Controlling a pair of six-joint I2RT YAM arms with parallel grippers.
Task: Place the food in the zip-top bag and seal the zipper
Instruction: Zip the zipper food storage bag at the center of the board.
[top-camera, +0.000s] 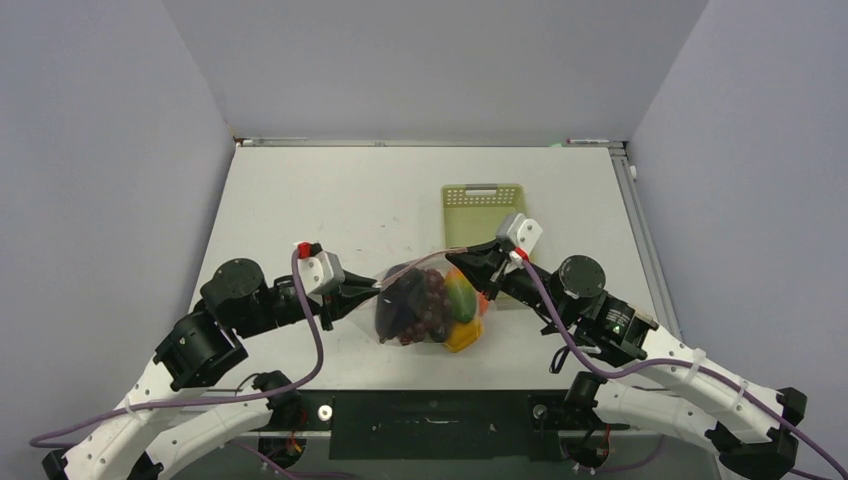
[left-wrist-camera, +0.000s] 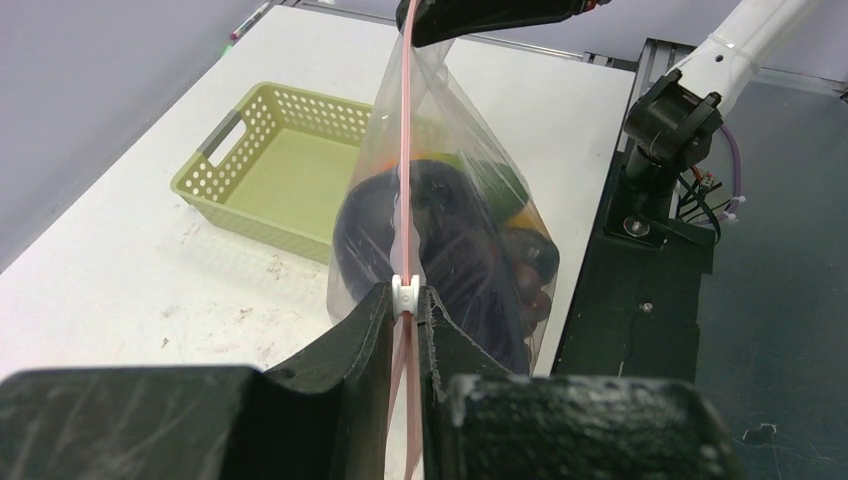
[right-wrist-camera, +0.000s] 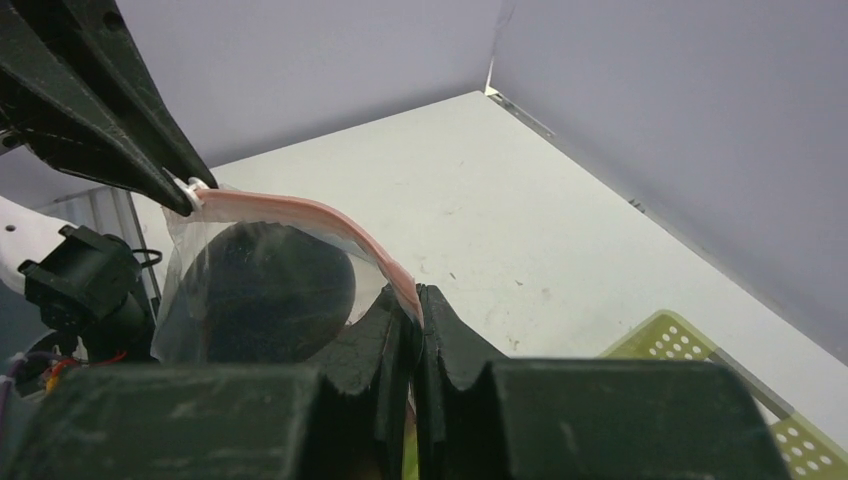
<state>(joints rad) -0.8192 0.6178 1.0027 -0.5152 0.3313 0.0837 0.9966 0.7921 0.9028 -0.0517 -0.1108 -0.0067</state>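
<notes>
Zipper pinched tight — left gripper (top-camera: 378, 288) the slider, right gripper (top-camera: 452, 256) one end. Food (top-camera: 426, 296) in bag (top-camera: 384, 320). Keep strip straight, slide slow.

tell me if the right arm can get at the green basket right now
Probably not freely: the basket lies close by, unblocked, but the right gripper is shut on the zipper.
</notes>
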